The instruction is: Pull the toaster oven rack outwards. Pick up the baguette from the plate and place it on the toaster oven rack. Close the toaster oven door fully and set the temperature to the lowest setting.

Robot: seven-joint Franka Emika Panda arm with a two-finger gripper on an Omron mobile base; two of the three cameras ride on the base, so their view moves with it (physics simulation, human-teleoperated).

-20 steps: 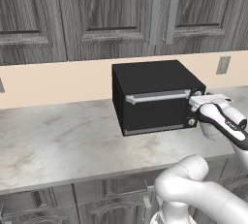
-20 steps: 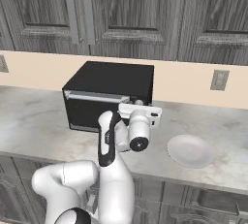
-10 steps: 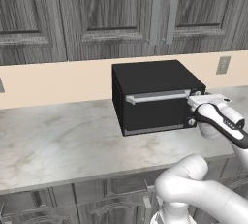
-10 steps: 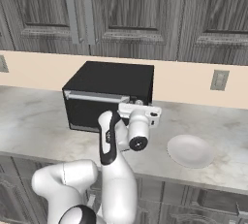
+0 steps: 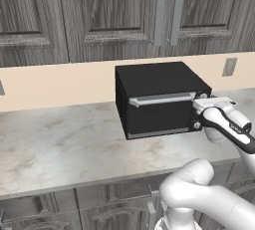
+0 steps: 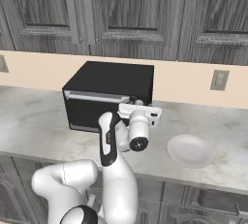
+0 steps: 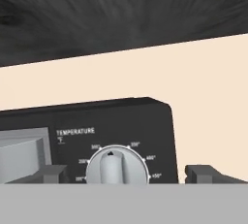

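The black toaster oven [image 5: 158,82] stands on the counter with its door [image 5: 158,114] up against the front, silver bar handle [image 5: 162,98] along the top edge. My gripper [image 5: 201,104] is at the knob column on its right front. In the hand view the temperature knob [image 7: 116,166] sits between my gripper's [image 7: 128,174] spread fingertips [image 7: 48,173], which stand open and clear of it on both sides. To the right of the oven, the round pale plate [image 6: 190,150] lies bare. The rack and the baguette are hidden.
Dark wood wall cabinets [image 5: 124,10] hang above the oven, over a beige backsplash with an outlet [image 6: 219,80]. Marble counter [image 5: 60,139] stretches to the oven's left. A lower knob [image 5: 197,124] shows under my hand.
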